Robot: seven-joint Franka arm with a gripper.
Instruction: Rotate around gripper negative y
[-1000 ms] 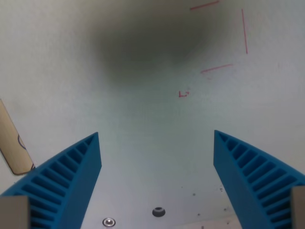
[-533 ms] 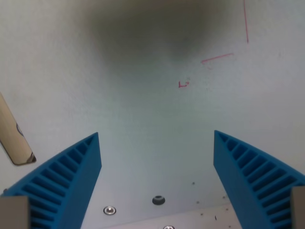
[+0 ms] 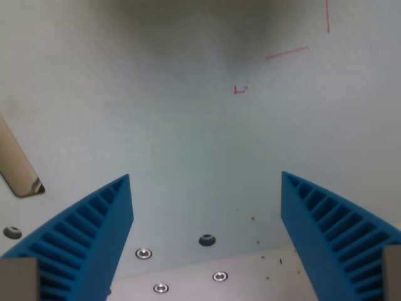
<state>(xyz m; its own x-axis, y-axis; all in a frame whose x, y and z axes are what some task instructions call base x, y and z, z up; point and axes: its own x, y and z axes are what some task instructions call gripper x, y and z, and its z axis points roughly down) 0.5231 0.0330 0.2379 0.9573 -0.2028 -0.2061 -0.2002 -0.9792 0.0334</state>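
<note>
My gripper (image 3: 207,179) hangs open over a pale white tabletop (image 3: 188,144), with nothing between its two blue ribbed fingers (image 3: 88,238). The second finger (image 3: 332,232) stands at the wrist view's right. A dark soft shadow (image 3: 188,25) lies on the table at the top of the view. No task object is held or lies between the fingers.
Thin red marker lines (image 3: 287,53) and a small red mark (image 3: 240,89) sit at the upper right. A tan strip (image 3: 17,166) pokes in at the left edge. Several screws (image 3: 143,253) and a dark hole (image 3: 207,239) line the table's near edge.
The whole scene has slid upward in the view, so the camera has tilted. More screws and the table's near edge now show at the bottom. The fingers kept the same spread.
</note>
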